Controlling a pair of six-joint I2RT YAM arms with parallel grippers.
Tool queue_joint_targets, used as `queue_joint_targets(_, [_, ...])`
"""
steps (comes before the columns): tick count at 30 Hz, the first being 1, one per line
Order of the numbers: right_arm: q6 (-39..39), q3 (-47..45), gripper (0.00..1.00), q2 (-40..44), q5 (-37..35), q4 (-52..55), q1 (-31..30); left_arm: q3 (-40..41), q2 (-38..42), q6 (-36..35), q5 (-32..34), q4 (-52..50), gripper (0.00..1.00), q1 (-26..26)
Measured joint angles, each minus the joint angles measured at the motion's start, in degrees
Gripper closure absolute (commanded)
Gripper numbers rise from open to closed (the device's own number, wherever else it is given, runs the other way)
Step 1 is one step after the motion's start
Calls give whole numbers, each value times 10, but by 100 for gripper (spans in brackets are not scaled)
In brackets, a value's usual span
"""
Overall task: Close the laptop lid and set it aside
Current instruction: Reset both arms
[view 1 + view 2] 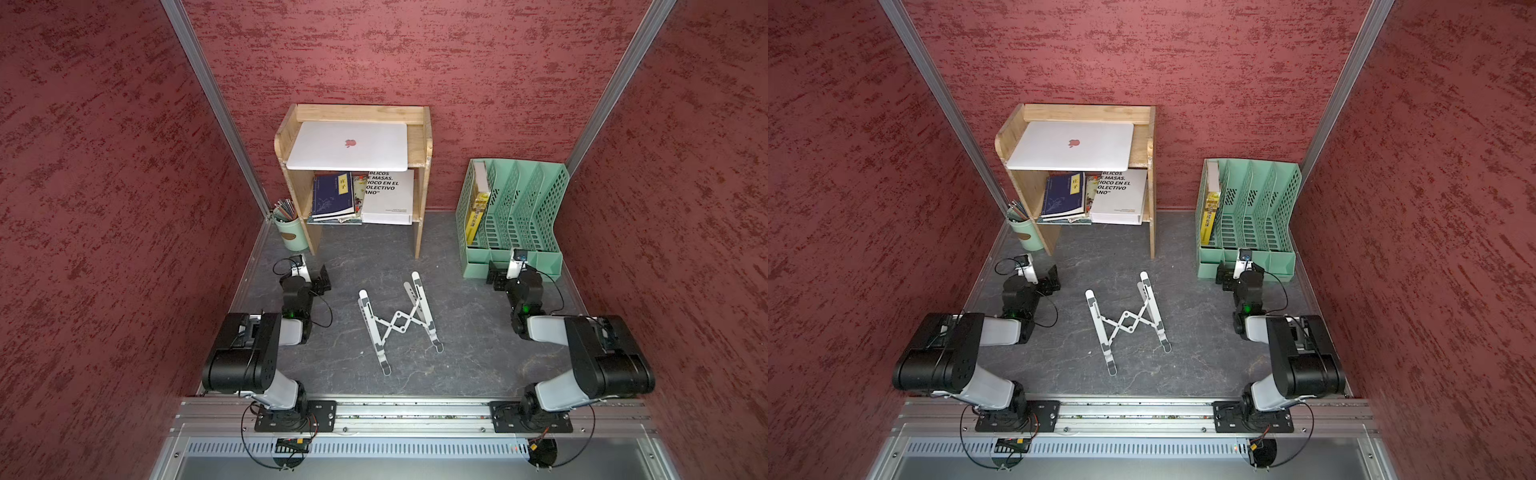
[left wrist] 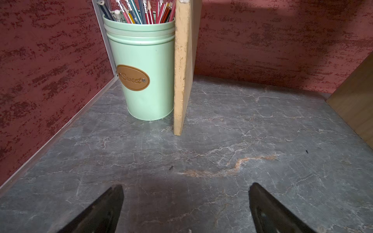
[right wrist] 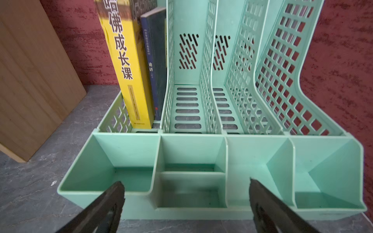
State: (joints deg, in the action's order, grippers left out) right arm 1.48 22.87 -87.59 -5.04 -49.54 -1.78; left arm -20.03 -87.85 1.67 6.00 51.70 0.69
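The laptop (image 1: 349, 145) was found shut atop the wooden shelf (image 1: 361, 113); the left tool (image 2: 186, 186) and right tool (image 3: 185, 182) were spread wide and empty, well apart. Judged done, it was best left untouched.

The laptop (image 1: 348, 145) lies atop the wooden shelf (image 1: 419, 141) at the bench's (image 1: 478, 332) back edge. The folding stand (image 1: 398, 318) lies mid-bench.
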Motion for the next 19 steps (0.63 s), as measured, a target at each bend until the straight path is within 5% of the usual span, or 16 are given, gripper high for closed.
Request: queue_joint_targets(19, [-6,-3,2,-8,10,-4,1,0,0,0,0,2,0,0])
